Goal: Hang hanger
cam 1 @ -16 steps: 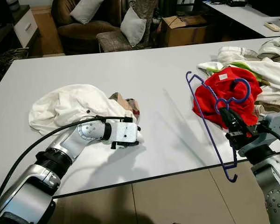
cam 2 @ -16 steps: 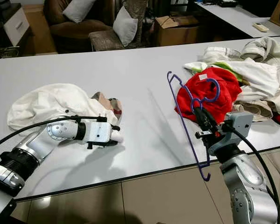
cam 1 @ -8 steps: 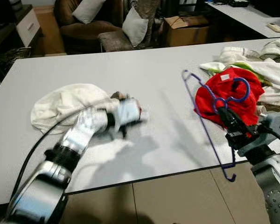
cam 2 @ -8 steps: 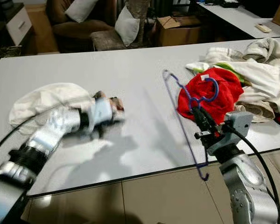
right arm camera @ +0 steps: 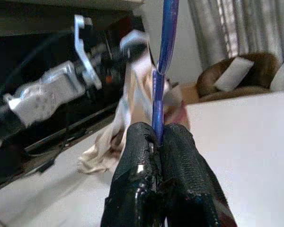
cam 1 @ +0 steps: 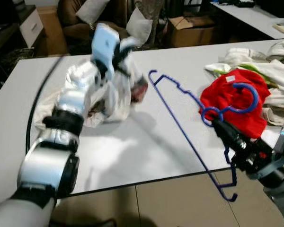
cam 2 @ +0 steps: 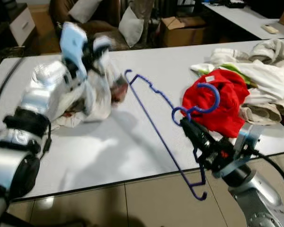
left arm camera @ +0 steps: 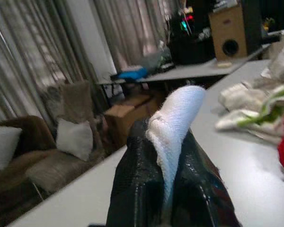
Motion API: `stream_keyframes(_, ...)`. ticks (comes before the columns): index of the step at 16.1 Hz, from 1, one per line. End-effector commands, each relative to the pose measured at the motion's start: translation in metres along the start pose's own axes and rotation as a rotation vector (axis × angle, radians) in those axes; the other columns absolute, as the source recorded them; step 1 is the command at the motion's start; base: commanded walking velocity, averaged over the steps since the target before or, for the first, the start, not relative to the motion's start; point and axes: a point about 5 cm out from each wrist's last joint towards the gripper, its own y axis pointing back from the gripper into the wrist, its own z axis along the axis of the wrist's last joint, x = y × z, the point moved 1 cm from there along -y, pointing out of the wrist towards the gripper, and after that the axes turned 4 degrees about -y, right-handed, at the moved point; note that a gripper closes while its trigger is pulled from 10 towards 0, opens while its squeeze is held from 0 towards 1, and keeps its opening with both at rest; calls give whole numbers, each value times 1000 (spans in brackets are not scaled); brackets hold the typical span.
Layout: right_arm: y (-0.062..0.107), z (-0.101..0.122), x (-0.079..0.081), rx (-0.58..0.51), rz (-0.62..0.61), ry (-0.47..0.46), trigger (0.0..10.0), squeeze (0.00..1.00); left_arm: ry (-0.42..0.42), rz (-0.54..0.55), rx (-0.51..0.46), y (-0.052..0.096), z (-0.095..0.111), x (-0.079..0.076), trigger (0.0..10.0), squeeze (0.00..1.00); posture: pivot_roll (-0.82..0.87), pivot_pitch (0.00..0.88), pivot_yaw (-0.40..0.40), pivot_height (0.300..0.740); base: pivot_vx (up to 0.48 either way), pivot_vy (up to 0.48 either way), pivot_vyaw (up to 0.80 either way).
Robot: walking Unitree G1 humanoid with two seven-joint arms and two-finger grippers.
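My left gripper point(cam 1: 122, 48) is raised above the white table point(cam 1: 132, 151), shut on a white garment point(cam 1: 116, 94) that hangs from it with its lower part still on the table. In the left wrist view the white cloth point(left arm camera: 173, 113) is pinched between the black fingers point(left arm camera: 137, 179). My right gripper point(cam 1: 222, 130) is at the table's front right, shut on a blue wire hanger point(cam 1: 175, 113) just below its hook. The hanger's long bar slants up toward the hanging garment. In the right wrist view the blue hanger wire point(right arm camera: 164, 71) rises from the shut right gripper point(right arm camera: 157, 130).
A red garment point(cam 1: 227, 94) lies just behind the hanger hook, with a pile of white and green clothes point(cam 1: 270, 71) at the table's right end. Beyond the far edge stand a sofa with cushions point(cam 1: 132, 23) and a cardboard box point(cam 1: 189, 28).
The left gripper has lifted part of the white garment off the table, up and toward the far side. The right gripper has tilted the hanger, so its bar now reaches left toward the garment.
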Motion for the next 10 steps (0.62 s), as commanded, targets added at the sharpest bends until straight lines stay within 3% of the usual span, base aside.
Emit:
stream_keyframes(1, -4, 1, 6, -1, 38, -12, 10000, 0, -20, 7, -16, -2, 11, 5, 0, 0, -174, 0, 54, 740, 0, 0, 0)
stream_keyframes(4, -14, -4, 10, 13, 93, -57, 10000, 0, -93, -53, -47, -5, 24, -3, 0, 0, -159, 0, 53, 740, 0, 0, 0)
stream_keyframes(10, -34, -19, -16, 95, 17, -103, 10000, 0, -112, -121, -92, -3, 39, -19, 0, 0, -145, 0, 30, 740, 0, 0, 0)
